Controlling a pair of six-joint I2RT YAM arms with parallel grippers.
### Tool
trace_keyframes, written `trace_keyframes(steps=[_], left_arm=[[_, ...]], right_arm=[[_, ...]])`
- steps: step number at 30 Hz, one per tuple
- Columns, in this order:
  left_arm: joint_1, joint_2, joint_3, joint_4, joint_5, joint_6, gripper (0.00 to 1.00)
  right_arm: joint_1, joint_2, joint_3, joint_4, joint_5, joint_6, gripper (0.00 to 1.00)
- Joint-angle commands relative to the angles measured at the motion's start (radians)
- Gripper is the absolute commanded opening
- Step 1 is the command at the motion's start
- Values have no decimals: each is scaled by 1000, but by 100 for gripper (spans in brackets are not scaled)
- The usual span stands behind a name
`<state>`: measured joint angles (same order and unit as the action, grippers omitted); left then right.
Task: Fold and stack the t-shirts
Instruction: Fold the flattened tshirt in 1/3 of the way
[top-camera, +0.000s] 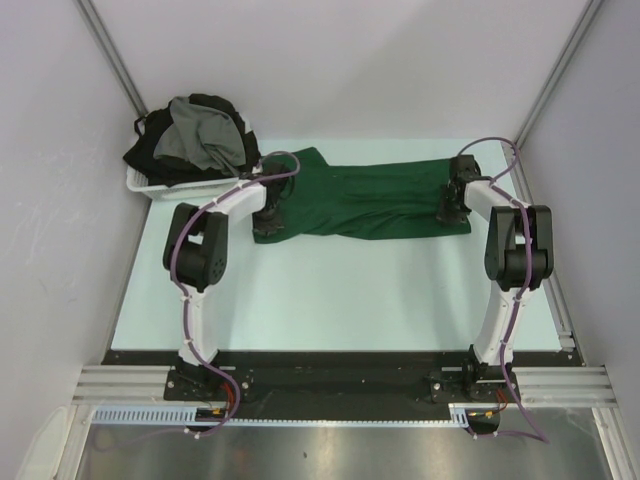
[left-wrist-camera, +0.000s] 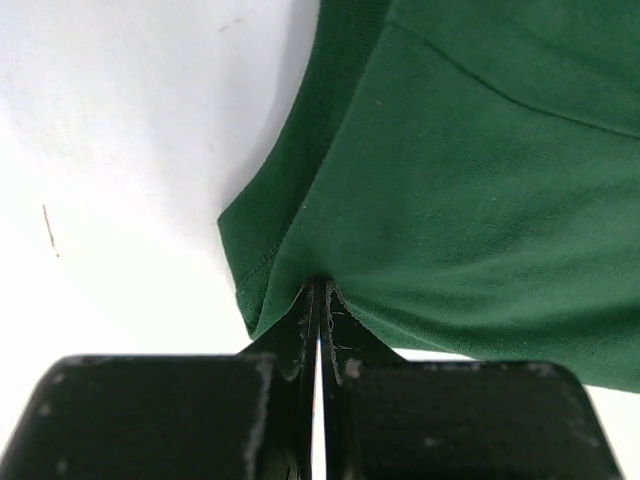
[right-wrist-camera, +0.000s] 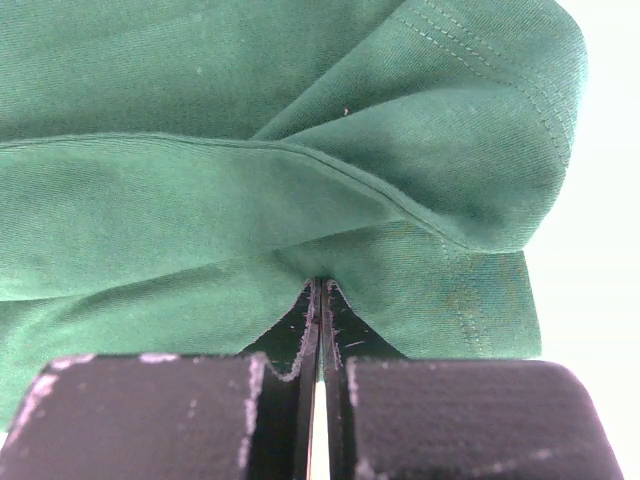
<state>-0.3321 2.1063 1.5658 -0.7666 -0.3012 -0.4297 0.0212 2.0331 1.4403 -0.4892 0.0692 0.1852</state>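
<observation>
Okay, left gripper (left-wrist-camera: 320, 290) and right gripper (right-wrist-camera: 318, 288) are both pinching fully closed on green t-shirt (top-camera: 360, 200) edges; shirt is lying stretched across pale table (top-camera: 330, 300); basket (top-camera: 140, 183) is sitting far-left; white walls (top-camera: 350, 60) are enclosing it

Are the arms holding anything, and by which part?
Both grip the dark green t-shirt: left gripper on its edge near a corner, right gripper on a fold at the other end.
</observation>
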Motion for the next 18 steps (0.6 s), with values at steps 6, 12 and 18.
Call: trace_keyframes(steps=[6, 12, 18], left_arm=[[136, -55, -89, -53, -64, 11, 0], [176, -66, -81, -53, -98, 58, 0], [177, -60, -61, -48, -101, 74, 0]], right_arm=[[-50, -16, -3, 9, -5, -7, 0], [-70, -11, 5, 9, 14, -13, 0], [-90, -16, 2, 11, 6, -10, 0]])
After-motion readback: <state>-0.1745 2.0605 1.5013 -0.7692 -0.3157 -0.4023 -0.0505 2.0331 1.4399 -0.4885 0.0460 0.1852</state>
